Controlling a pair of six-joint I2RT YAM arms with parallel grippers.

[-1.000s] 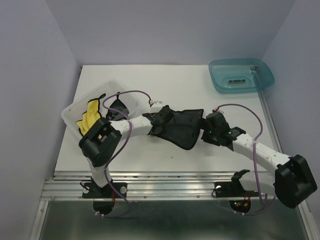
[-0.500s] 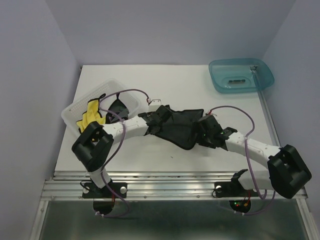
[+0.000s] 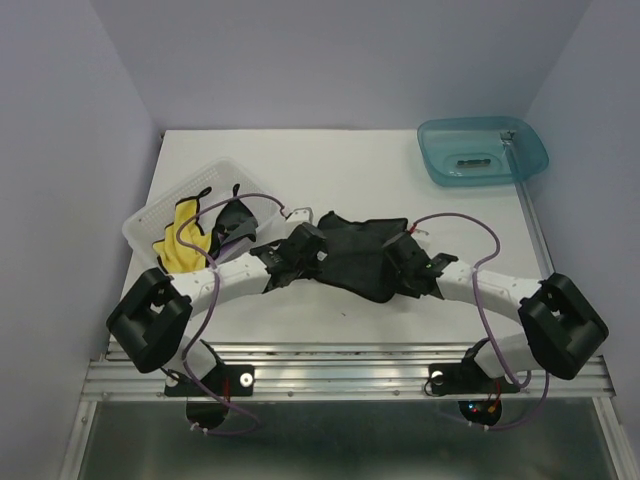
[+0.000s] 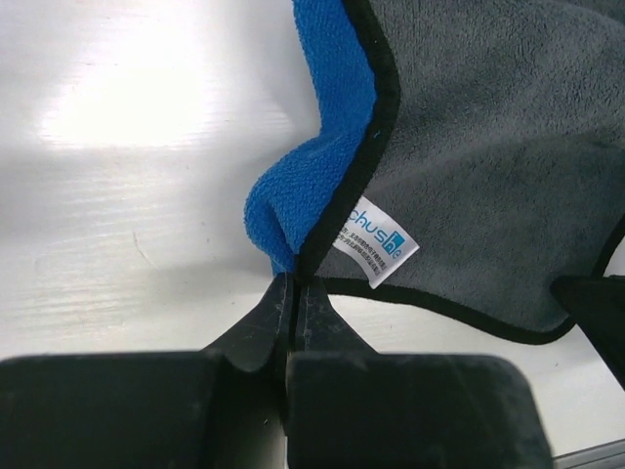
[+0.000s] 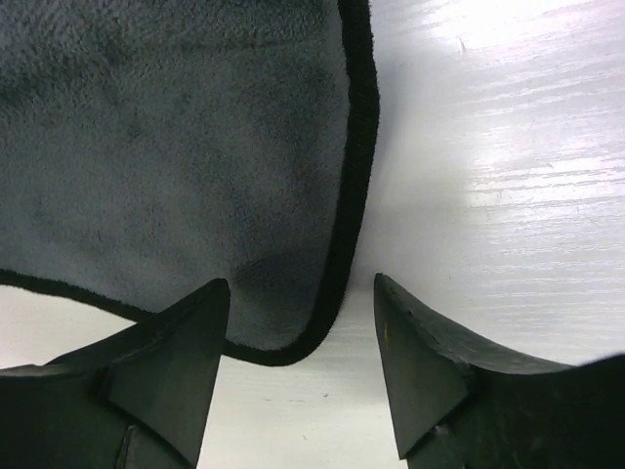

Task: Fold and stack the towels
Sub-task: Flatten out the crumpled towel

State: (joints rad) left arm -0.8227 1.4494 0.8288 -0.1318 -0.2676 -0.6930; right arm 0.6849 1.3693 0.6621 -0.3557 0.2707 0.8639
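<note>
The blue-and-grey towel (image 3: 360, 255) is lying rumpled mid-frame on the table (image 3: 400, 190). The left gripper (image 4: 293, 285) is pinching its label corner. The right gripper (image 5: 298, 293) is straddling another corner, jaws apart. Seemingly flattening for folding; next, the right must clamp.

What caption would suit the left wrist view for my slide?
Left tool pinching the black-edged corner of the blue towel beside its white label, on the white table.

We see a soft, fuzzy cloth towel (image 4: 488, 176). The white desk (image 4: 127, 195) looks smooth and shiny. The left pincer (image 4: 295, 293) is dull black plastic. The tray (image 3: 438, 160) is shiny see-through plastic.
</note>
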